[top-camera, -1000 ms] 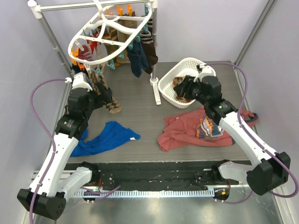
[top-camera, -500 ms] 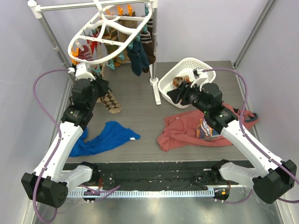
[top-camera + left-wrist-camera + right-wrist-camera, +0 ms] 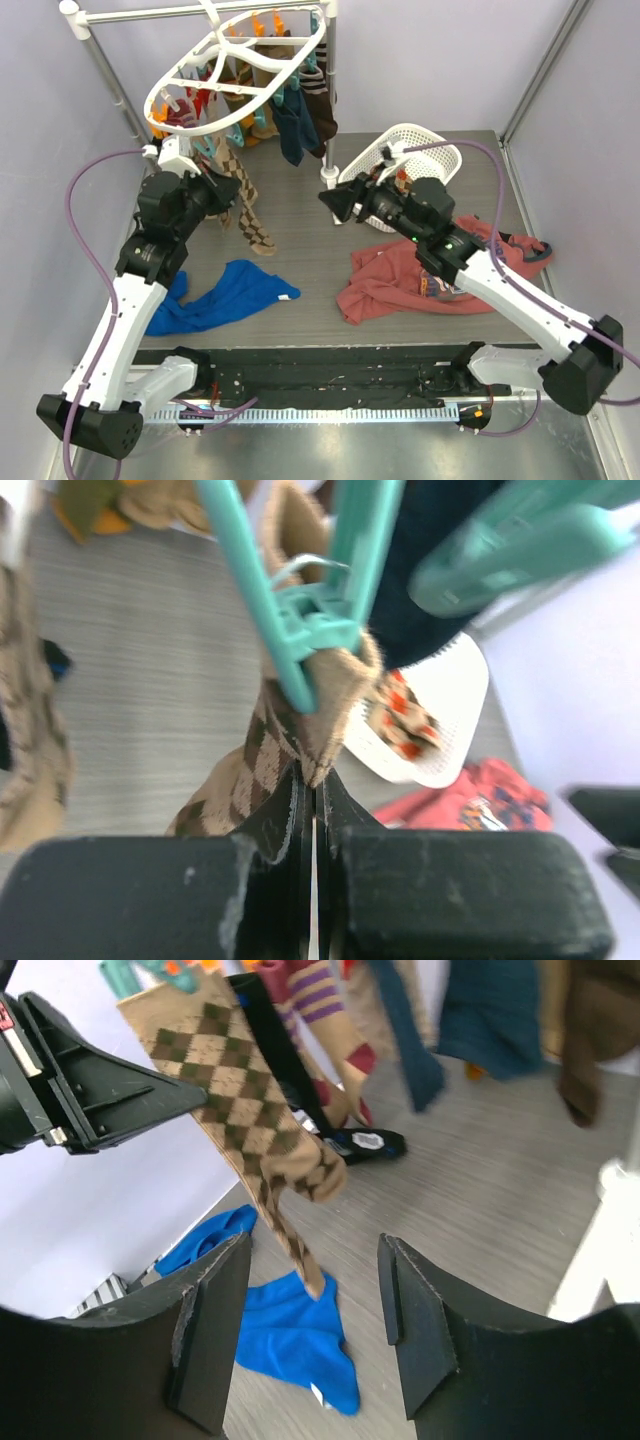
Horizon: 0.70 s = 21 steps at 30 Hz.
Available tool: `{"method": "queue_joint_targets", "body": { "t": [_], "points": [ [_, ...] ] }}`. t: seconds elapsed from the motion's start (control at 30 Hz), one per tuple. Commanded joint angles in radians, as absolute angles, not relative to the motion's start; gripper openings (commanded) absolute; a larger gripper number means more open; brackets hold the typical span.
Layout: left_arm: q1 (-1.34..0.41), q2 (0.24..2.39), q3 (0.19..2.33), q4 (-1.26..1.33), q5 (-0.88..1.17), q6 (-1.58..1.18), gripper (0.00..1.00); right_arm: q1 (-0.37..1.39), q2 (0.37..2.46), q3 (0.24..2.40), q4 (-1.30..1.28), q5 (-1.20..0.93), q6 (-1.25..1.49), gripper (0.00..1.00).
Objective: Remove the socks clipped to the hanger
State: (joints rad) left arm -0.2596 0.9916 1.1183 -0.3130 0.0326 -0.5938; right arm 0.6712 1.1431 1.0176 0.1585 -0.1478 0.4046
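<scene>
The hanger [image 3: 182,66] hangs in the upper left of the overhead frame. Most of the socks [image 3: 290,115] are still clipped beneath it, so the bulk of the job remains.

Both arms have shifted in the last second. The right arm has swung out of the white basket [image 3: 432,140] toward the middle of the frame. The right gripper [image 3: 332,200] now points left at the hanger, its jaws apart and holding nothing. It looks free to take the sock in the left gripper.

The left gripper [image 3: 312,780], wide apart a second ago, has snapped closed on the tan-and-brown argyle sock [image 3: 252,215]. It pinches the cuff just beneath the teal clip [image 3: 310,620], which still bites the fabric in the left wrist view. The sock's tail has swung rightward and dangles below the hanger's lower edge.

With the grip made and the clip still holding, this sock is not yet freed. I judge holding it while the right gripper comes over to it is the step in hand. The risk is that the whole hanger tips rather than the clip letting go.
</scene>
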Motion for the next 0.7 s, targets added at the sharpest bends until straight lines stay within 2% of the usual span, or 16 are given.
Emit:
{"method": "queue_joint_targets", "body": {
  "t": [0.0, 0.27, 0.6, 0.67],
  "points": [
    [-0.258, 0.954, 1.169, -0.357, 0.146, -0.672, 0.00, 0.776, 1.238, 1.147, 0.255, -0.077, 0.282, 0.62],
    [-0.258, 0.960, 1.209, -0.405, 0.215, -0.739, 0.00, 0.948, 1.474, 1.327, 0.236, -0.011, 0.149, 0.70],
    [-0.258, 0.982, 1.233, -0.413, 0.255, -0.788, 0.00, 1.029, 1.640, 1.416, 0.219, 0.136, 0.101, 0.70],
    [-0.258, 0.982, 1.230, -0.405, 0.262, -0.795, 0.00, 1.041, 1.664, 1.427, 0.215, 0.173, 0.092, 0.66]
  ]
}}
